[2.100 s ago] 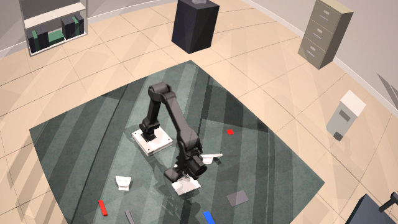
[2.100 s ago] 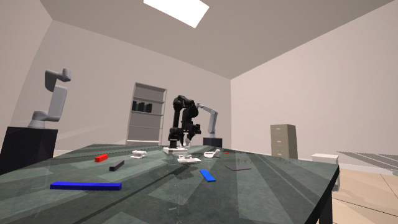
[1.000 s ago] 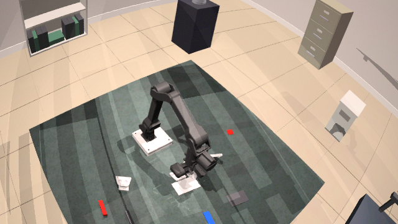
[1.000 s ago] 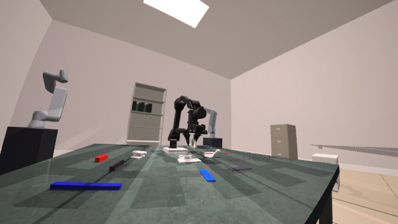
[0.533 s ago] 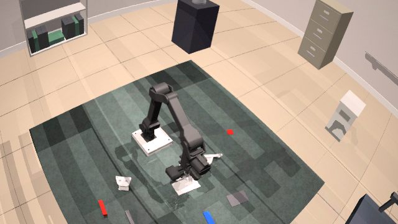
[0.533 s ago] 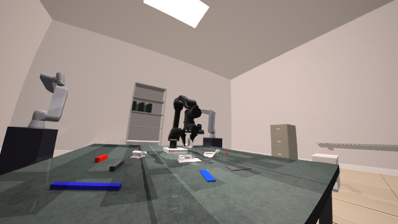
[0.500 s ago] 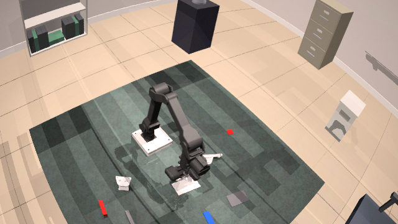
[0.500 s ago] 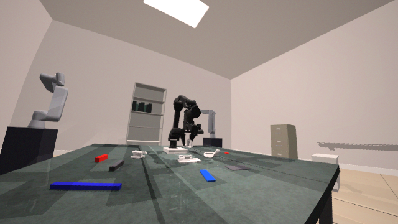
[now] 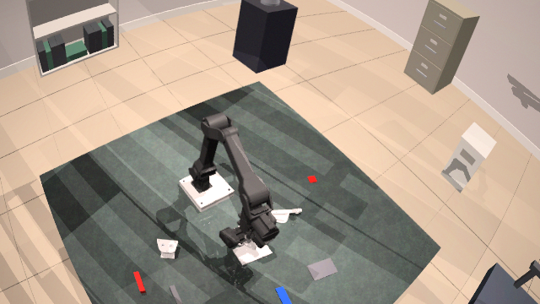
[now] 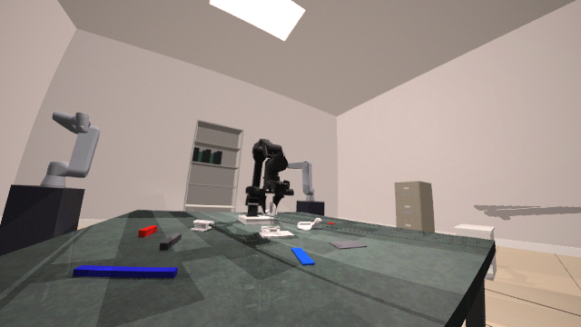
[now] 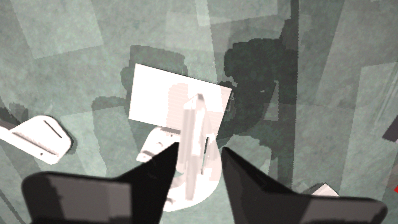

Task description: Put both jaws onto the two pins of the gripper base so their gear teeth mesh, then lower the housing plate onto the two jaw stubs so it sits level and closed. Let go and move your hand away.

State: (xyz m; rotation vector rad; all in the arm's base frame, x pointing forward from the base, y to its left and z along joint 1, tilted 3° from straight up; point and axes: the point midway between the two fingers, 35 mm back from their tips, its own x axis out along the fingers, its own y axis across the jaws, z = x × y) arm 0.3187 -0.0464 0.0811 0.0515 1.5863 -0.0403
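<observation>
My gripper [image 10: 271, 207] [image 11: 200, 149] is shut on a white jaw [image 11: 190, 135], which stands between the fingertips. It is above the gripper base [image 9: 256, 254] [image 10: 283, 233] [image 11: 152, 95], a white flat plate with a raised part at one edge. In the wrist view the held jaw overlaps the base and hides part of it, including any pins there. The other white jaw [image 9: 282, 216] [image 10: 306, 225] [image 11: 49, 139] lies on the table beside the base. A white piece with small holes, apparently the housing plate [image 9: 167, 246] [image 10: 201, 223], lies apart on the other side.
A grey flat plate [image 9: 322, 268] [image 10: 349, 245], a blue strip [image 9: 283, 295] [image 10: 302, 256], a red block [image 9: 139, 282] [image 10: 147, 231], a dark bar [image 10: 171, 242], a long blue bar [image 10: 124, 272] and a small red piece [image 9: 312, 179] lie around on the green table.
</observation>
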